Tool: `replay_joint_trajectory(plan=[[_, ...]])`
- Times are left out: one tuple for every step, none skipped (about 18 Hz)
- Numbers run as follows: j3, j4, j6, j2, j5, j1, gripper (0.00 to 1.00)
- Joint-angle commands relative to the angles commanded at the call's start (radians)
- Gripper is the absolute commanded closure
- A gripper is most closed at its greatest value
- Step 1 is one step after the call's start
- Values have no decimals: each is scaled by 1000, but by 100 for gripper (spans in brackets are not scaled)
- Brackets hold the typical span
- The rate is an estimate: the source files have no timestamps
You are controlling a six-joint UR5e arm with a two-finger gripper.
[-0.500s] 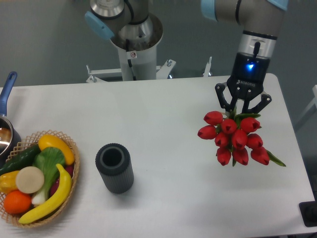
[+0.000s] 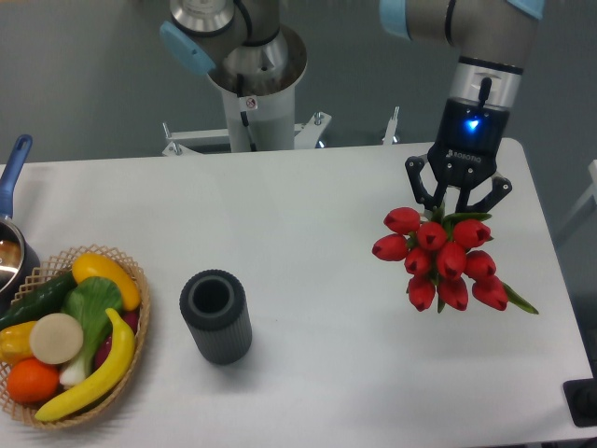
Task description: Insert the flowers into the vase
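Note:
The flowers point(image 2: 446, 261) are a tight bunch of red tulips with green leaves at the right side of the table, heads toward the camera. My gripper point(image 2: 455, 213) comes down from above at the far end of the bunch. Its two fingers angle inward and are shut on the stems, which the red heads mostly hide. The vase point(image 2: 215, 315) is a dark grey ribbed cylinder with a thick round rim. It stands upright, its mouth open upward, at the front left-centre of the table, far to the left of the gripper.
A wicker basket point(image 2: 131, 359) with plastic fruit and vegetables sits at the front left corner. A pot with a blue handle point(image 2: 13, 168) pokes in at the left edge. The robot base point(image 2: 252, 84) stands behind the table. The table's right edge lies close to the flowers.

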Motion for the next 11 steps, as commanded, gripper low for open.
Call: replay_joint_trajectory(plan=[[0, 0, -2, -2, 0, -3, 72], [0, 0, -2, -5, 0, -6, 72], [-2, 0, -3, -6, 0, -9, 72], [-2, 0, -3, -8, 0, -12, 72], [-2, 0, -3, -8, 0, -15, 72], [-2, 0, -3, -8, 0, -17, 72], [-2, 5, -5, -8, -5, -23, 72], [0, 17, -9, -8, -27, -34, 71], [0, 28, -9, -6, -58, -40, 71], [-2, 38, -9, -5, -95, -44, 71], [-3, 44, -9, -2, -127, -46, 71]])
